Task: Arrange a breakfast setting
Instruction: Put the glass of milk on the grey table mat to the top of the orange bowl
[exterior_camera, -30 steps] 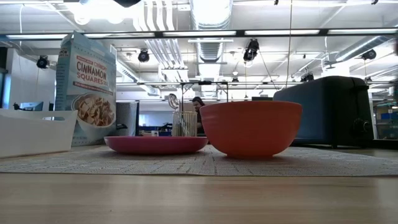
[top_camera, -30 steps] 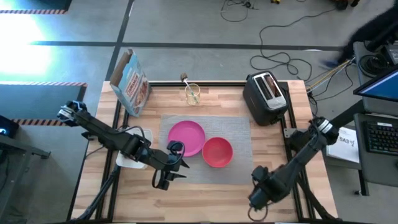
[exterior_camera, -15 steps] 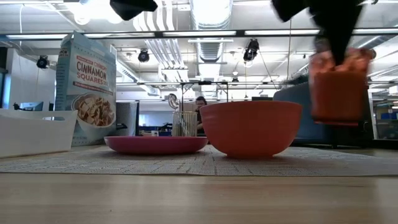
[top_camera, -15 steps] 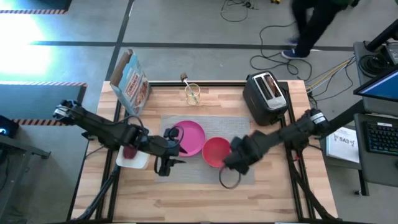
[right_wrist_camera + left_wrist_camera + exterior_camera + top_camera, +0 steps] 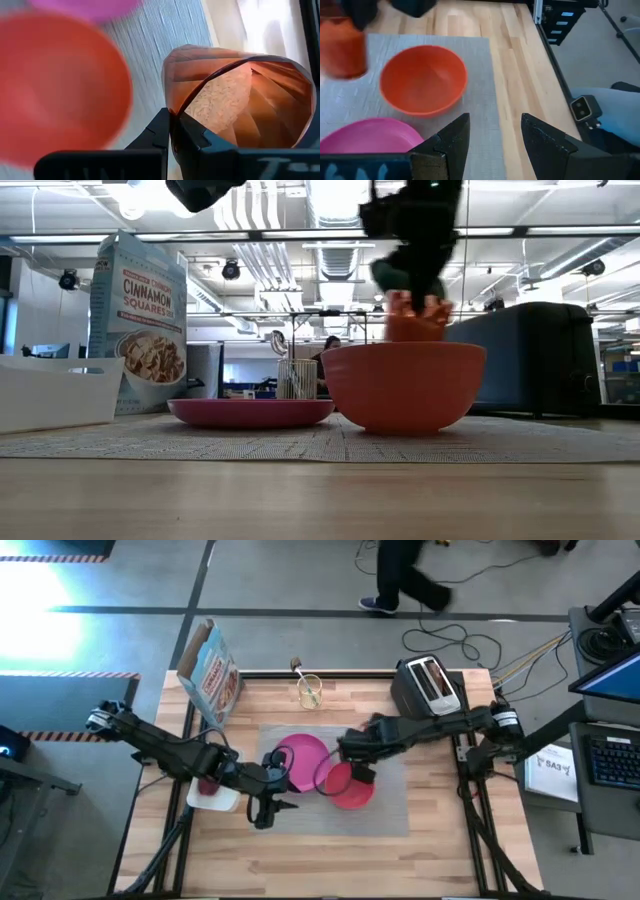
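High view: the cereal box (image 5: 210, 672) stands at the counter's (image 5: 440, 830) far left edge, its print too small to read here. The right tool (image 5: 365, 747) reaches in over the grey placemat (image 5: 385, 805), clenched on the rim of an orange-tinted cup (image 5: 333, 773) held above the red-orange bowl, just beside the pink plate. The left tool (image 5: 266, 812) hangs over the placemat's left edge with fingers partly spread, holding nothing. The black toaster (image 5: 428, 695) holds toast (image 5: 432, 678) in its slot. A wire utensil holder stands at the far edge. Bare counter lies along the near side.

Low view: the box (image 5: 138, 320) reads "CINNAMON SQUARES". The cup (image 5: 414, 320) hangs above the bowl (image 5: 403, 385), with the plate (image 5: 250, 411) to one side.

Left wrist view: the left tool's (image 5: 492, 137) fingers stand apart, empty, over the placemat (image 5: 480, 100) near the bowl (image 5: 423, 79) and plate (image 5: 367, 140).

Right wrist view: the right tool (image 5: 172, 127) pinches the wall of the cup (image 5: 235, 100), which holds pale flakes (image 5: 220, 100).
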Available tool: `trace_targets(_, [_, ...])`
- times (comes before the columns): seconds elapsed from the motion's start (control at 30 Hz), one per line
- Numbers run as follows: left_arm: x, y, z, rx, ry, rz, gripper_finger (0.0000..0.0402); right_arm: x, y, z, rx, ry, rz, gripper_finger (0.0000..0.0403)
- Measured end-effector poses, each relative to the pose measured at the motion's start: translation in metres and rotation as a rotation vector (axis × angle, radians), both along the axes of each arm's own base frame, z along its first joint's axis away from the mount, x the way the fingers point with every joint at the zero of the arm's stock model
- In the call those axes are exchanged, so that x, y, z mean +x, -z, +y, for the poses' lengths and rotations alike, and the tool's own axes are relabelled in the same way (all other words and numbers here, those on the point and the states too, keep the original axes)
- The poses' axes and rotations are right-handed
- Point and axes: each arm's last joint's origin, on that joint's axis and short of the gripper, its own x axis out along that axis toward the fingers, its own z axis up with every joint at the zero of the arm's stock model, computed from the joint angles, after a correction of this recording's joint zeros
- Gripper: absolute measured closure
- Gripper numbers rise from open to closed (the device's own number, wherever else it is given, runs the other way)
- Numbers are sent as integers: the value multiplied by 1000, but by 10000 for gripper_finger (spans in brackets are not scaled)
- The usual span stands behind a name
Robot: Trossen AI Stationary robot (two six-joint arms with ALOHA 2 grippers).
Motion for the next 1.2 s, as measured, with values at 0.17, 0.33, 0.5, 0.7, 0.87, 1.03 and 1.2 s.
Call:
trace_targets(0.17, [-2,0,-5,-32,-7,9,240,13,-3,-17,-35,-69,-102,394])
trace_targets(0.33, [-2,1,-5,-41,-14,13,240,16,-5,-30,-54,-90,-123,394])
trace_targets(0.5, [-2,1,-5,-36,-20,12,240,15,-1,-36,-37,-82,-109,394])
trace_targets(0.7, [-2,1,-5,-32,-19,10,240,17,10,-36,3,-88,-77,394])
trace_targets(0.87, [-2,1,-5,-28,-17,9,240,27,35,-38,28,-119,4,394])
trace_targets(1.03, [-2,2,-4,-26,-18,16,240,30,43,-43,32,-106,53,394])
trace_targets(1.2, [-3,2,-4,-25,-18,19,240,25,45,-44,42,-85,104,394])
